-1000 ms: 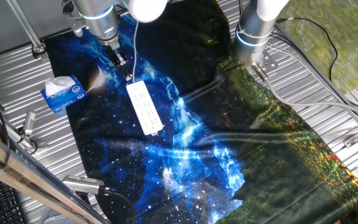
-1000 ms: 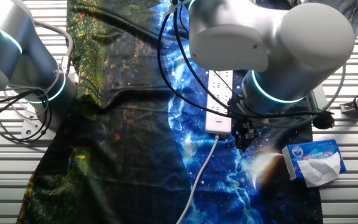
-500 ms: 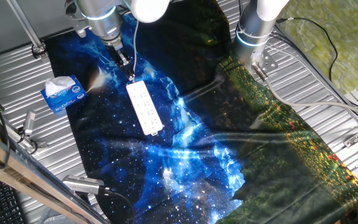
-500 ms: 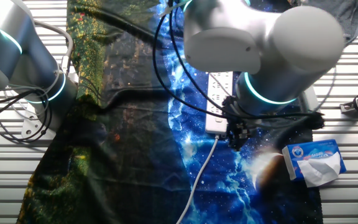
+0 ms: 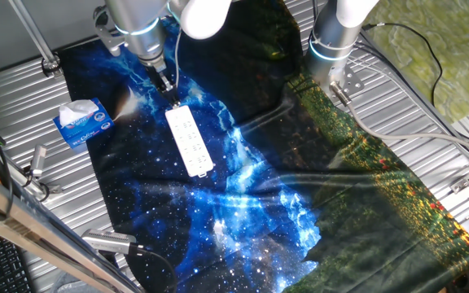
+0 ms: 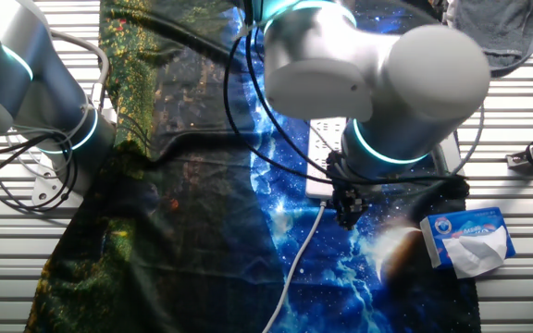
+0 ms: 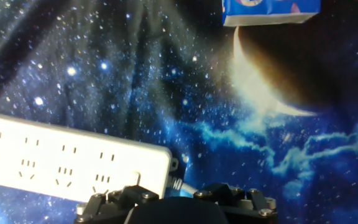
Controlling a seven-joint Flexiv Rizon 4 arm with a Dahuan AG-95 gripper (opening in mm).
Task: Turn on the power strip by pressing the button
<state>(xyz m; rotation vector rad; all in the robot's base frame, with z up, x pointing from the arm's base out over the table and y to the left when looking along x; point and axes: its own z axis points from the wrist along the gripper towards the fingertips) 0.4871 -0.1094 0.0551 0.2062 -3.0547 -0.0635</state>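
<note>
**Inspector:** Currently, from left to right in one fixed view: tissue box on the cloth's left part; gripper at the cord end of the power strip; strip lying diagonally mid-cloth.

**Assessor:** Finger state?

**Inspector:** Open, holding nothing.

**Assessor:** Risks?

**Inspector:** In my judgement, a descent slightly off the button would land on bare casing or the cord; the strip could skid on the loose cloth under a skewed push.

**Assessor:** Differences between views?

**Inspector:** Hand view shows most closely the socket holes and the strip's end near the gripper body; the other fixed view hides most of the strip behind the arm, yet shows the cord trailing away.
</note>
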